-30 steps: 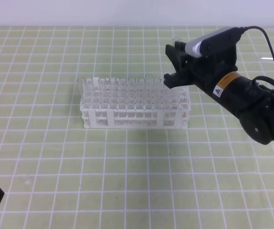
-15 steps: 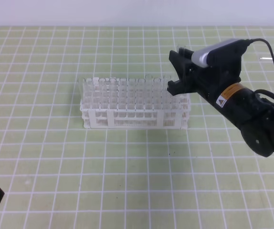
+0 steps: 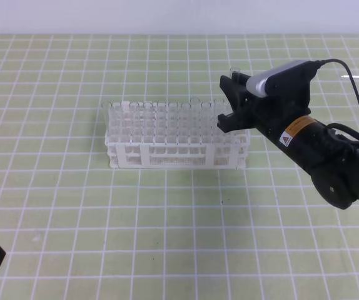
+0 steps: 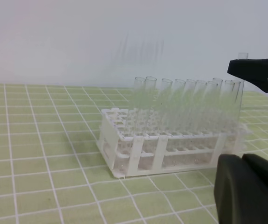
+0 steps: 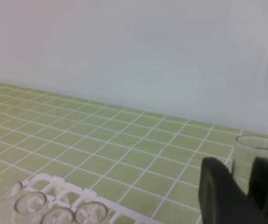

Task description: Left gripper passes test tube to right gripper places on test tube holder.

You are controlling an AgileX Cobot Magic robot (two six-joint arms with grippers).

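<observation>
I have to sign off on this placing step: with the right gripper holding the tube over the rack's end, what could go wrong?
The test tube is clear and hard to see, so it may miss a hole in the rack. The right gripper hangs close over tubes already standing there and could knock them. The tube could tilt and jam.

A green mat [image 3: 167, 237] with a white grid covers the surface. The white test tube holder [image 3: 176, 153] stands on it slightly toward twelve o'clock of centre, holding clear tubes.
</observation>
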